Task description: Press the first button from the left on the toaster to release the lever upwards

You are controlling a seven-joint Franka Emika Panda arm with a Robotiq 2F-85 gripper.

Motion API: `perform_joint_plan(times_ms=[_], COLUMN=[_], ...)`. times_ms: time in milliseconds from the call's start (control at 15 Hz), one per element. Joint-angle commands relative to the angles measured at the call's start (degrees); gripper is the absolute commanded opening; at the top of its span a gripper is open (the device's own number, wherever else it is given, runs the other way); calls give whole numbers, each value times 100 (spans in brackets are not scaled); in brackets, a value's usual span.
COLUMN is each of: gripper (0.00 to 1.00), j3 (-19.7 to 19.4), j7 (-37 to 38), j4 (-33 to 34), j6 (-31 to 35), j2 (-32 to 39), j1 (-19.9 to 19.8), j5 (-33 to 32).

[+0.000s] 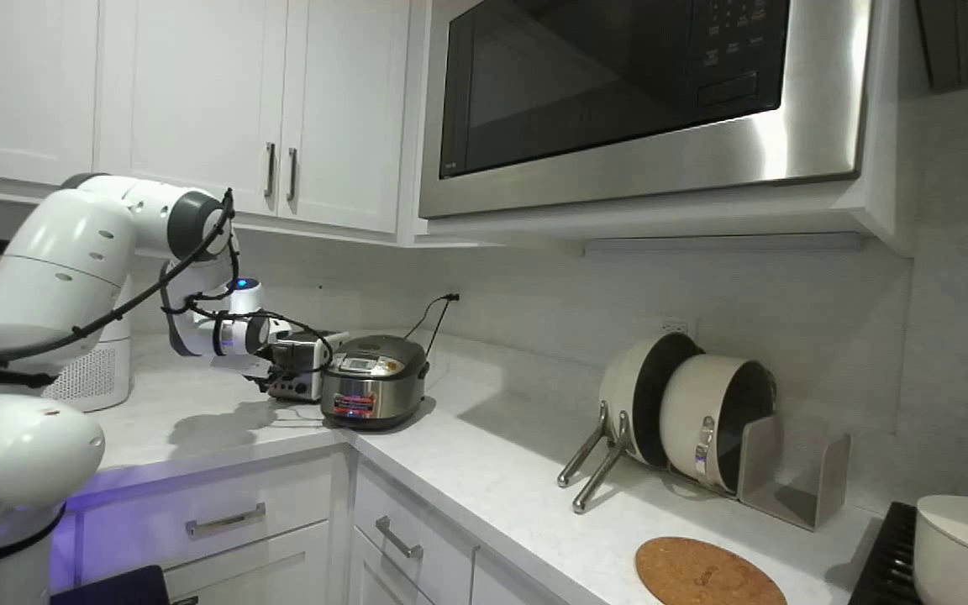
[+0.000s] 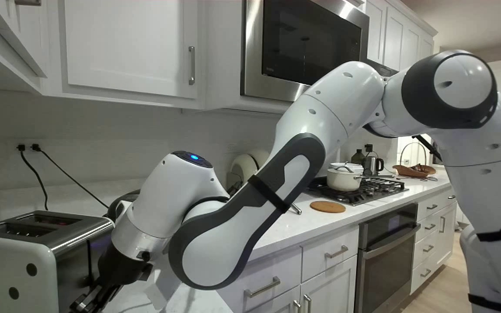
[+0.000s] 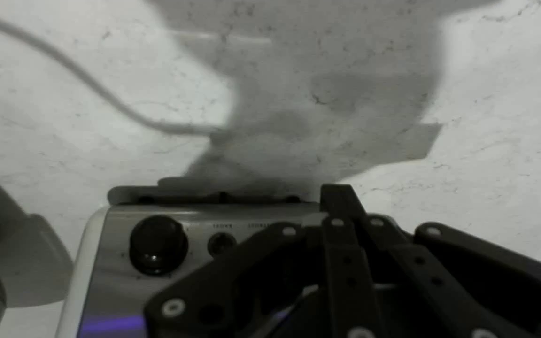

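Nearest the wrist camera, the claw (image 3: 349, 206) reaches over the face of the toaster (image 2: 44, 256), narrow, its tips together and nothing seen between them. On the counter (image 1: 484, 454), the toaster stands back from the front edge, by the inner corner, beside the cooker (image 1: 375, 386). The toaster's print shows upside down in the wrist view, so the first button from the left likely sits away from the knob (image 3: 158, 244), hidden under the claw; whether the tips touch it, I cannot tell. To press well, set the joined tips on that button alone, clear of the button beside the knob (image 3: 221, 243), then push straight in, short and gentle, lest the toaster skid toward the back edge. Leave the lever room to spring up; its height now is unclear.
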Motion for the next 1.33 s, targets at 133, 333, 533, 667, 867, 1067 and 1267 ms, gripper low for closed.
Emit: perform_joint_plan(times_ms=[133,333,533,667,867,1067,1267], gripper=[0,0,0,0,0,0,0], j3=[-82,-108,-105,-91,-89,-193,-268], j7=[57,67,20,-11,-37,-200,-201], j4=[252,342,401,448,554,607,673], j6=[-73,-90,-104,-111,-153,-153,-165], j2=[143,209,243,285,385,431,454], j1=[101,131,91,65,57,129,170], j5=[-74,-96,-64,-49,-43,114,128])
